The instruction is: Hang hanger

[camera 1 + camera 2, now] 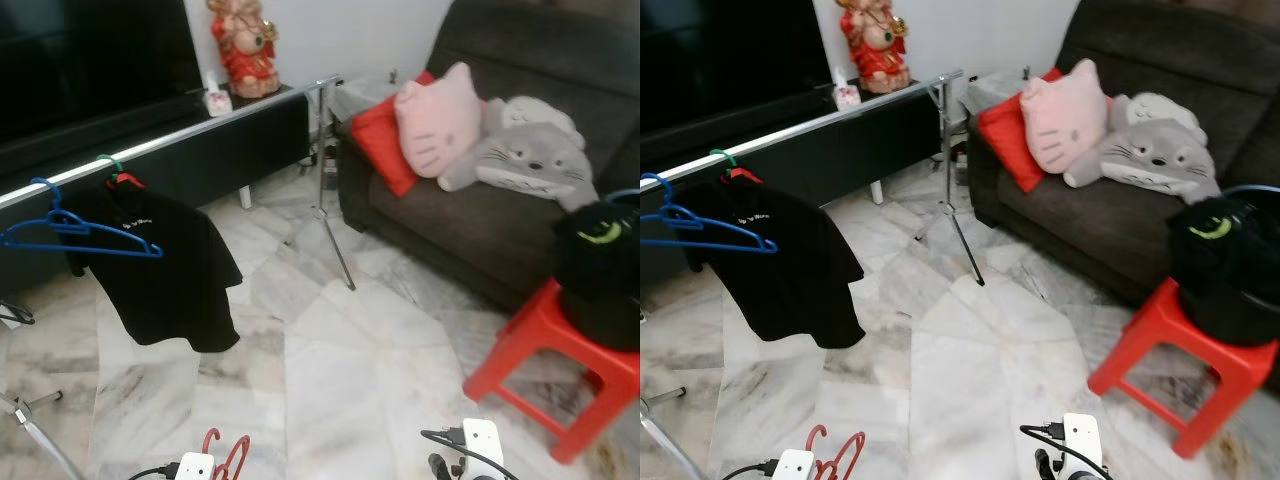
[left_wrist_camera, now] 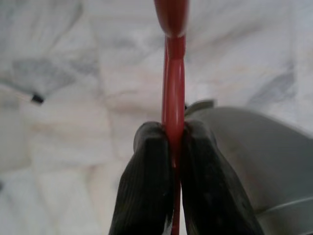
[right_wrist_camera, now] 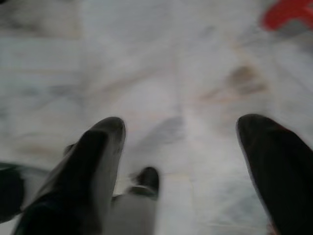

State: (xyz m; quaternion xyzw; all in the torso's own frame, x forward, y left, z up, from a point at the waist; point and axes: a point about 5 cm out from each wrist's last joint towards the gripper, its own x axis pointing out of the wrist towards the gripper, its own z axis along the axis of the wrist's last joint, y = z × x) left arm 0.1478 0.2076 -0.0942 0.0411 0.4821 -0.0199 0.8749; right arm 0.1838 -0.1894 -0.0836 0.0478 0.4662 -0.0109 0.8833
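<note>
Left gripper [image 2: 172, 147] low, near: jaws pinching red hanger [image 2: 173, 93].
Right gripper [image 3: 181, 161] jaws spread; rail [image 1: 180, 135] far left.

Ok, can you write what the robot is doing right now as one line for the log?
left gripper: shut on red hanger, held low | right gripper: open, idle over floor | rail: blue hanger, black shirt | hang: not yet
</note>
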